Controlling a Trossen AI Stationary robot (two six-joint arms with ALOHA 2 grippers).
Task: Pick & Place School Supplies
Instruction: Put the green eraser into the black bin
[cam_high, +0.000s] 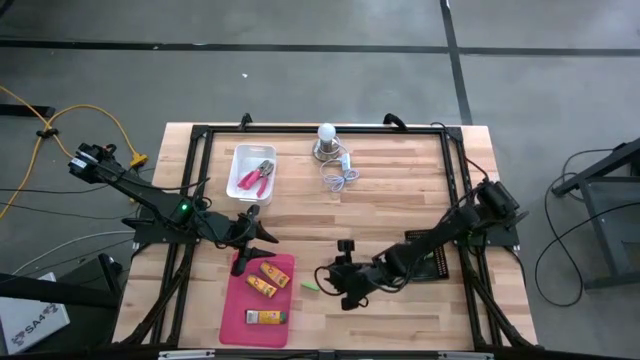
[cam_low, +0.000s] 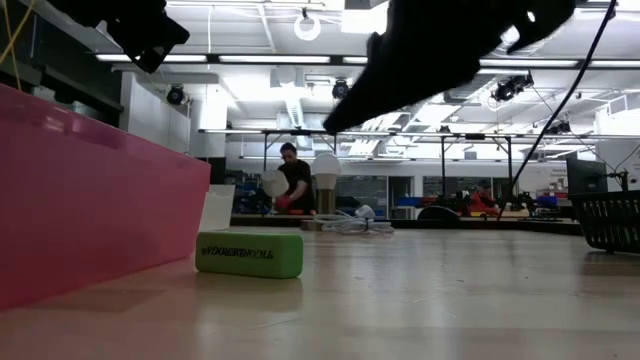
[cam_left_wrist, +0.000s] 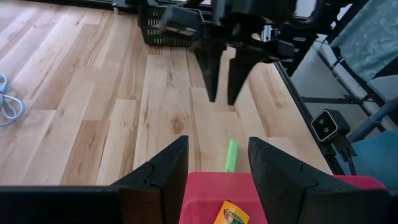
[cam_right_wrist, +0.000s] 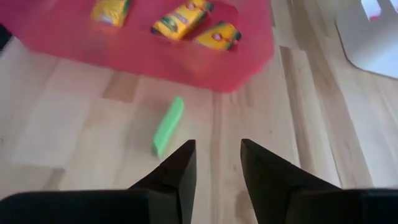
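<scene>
Green stick (cam_right_wrist: 168, 125) lies on wood just ahead of our right gripper (cam_right_wrist: 217, 155), fingers part-open, empty, beside pink tray (cam_right_wrist: 74, 43). Next, w/ care: descend, straddle, close.

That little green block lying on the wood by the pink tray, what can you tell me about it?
The green block is a small, bright light-green oblong with rounded edges and dark print along one long side; the print is too small to read. It lies flat on the wooden table, just off the pink tray and not in it. Nothing holds it: the right claw hangs open near it, not touching.
</scene>
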